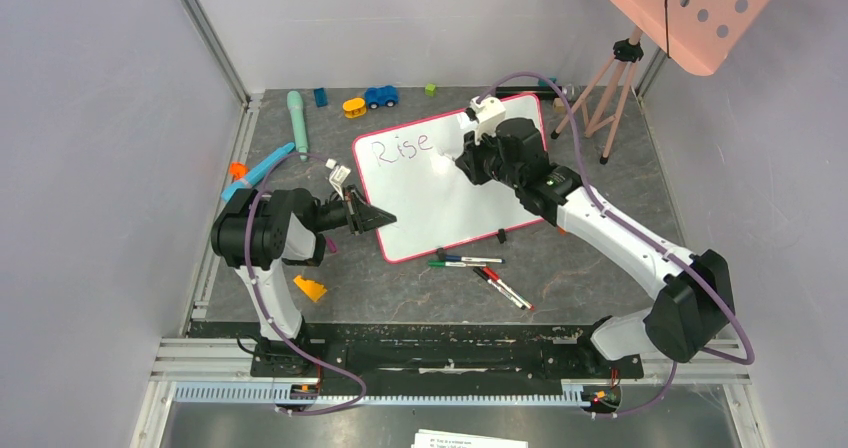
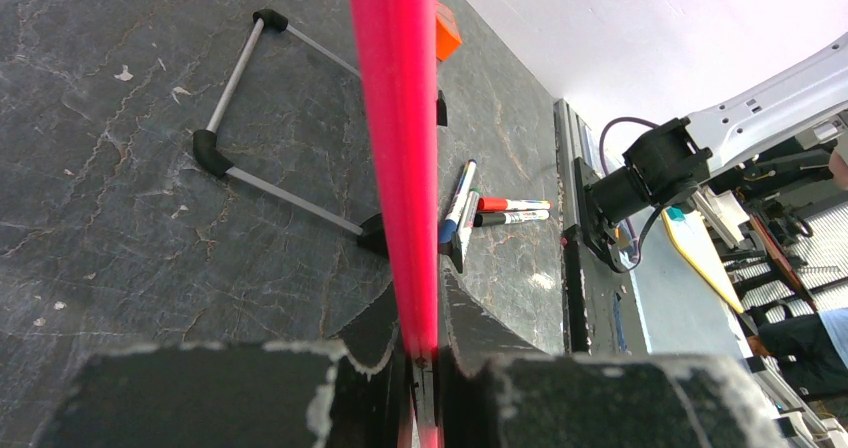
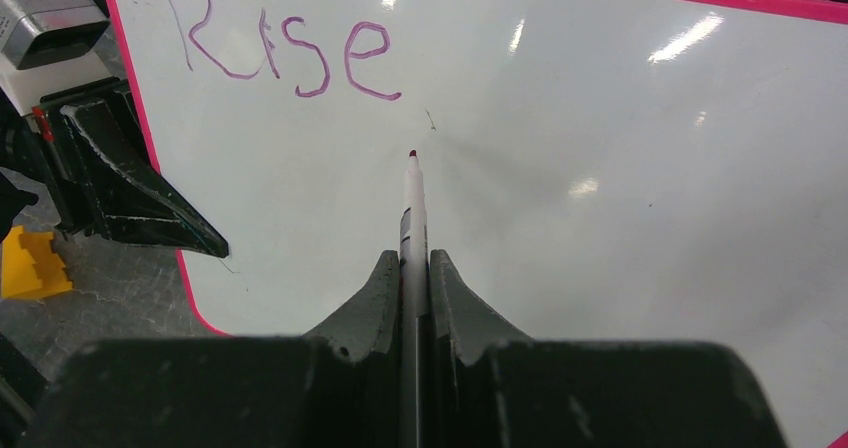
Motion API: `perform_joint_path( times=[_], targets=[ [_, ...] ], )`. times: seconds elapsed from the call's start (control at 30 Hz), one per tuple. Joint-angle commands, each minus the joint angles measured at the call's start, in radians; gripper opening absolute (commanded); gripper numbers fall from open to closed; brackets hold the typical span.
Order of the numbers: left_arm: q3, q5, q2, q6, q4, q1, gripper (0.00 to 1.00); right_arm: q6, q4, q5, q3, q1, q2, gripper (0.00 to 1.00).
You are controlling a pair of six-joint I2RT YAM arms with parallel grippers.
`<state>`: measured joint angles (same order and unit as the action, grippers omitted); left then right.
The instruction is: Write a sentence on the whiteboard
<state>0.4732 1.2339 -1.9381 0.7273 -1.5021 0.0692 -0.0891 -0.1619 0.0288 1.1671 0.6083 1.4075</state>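
Note:
The whiteboard (image 1: 440,193) with its pink-red rim lies tilted on the table; it also shows in the right wrist view (image 3: 600,218). Of the sentence, only the word "Rise" (image 1: 400,148) is written in purplish ink near the board's top left, and it shows in the right wrist view (image 3: 290,43) too. My right gripper (image 3: 415,258) is shut on a marker (image 3: 412,203), its tip just below and right of the word, at or just off the surface. My left gripper (image 1: 375,218) is shut on the board's left rim (image 2: 395,148).
Several loose markers (image 1: 480,268) lie below the board's lower edge. A teal pen-like object (image 1: 297,118), toy cars (image 1: 380,96), blocks and a yellow piece (image 1: 310,288) lie round the left side. A tripod (image 1: 610,88) holds a salmon perforated panel (image 1: 700,8) at back right.

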Motion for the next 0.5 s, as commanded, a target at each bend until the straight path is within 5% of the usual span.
perform_joint_path(
  times=[0.0,0.47],
  targets=[
    [0.001,0.08,-0.026,-0.066,-0.055,0.024,0.06,-0.005,0.039,-0.01,0.058,-0.003,0.018,0.0],
    [-0.003,0.08,-0.02,-0.07,-0.055,0.023,0.06,-0.002,0.031,-0.023,0.12,-0.003,0.07,0.0]
  ],
)
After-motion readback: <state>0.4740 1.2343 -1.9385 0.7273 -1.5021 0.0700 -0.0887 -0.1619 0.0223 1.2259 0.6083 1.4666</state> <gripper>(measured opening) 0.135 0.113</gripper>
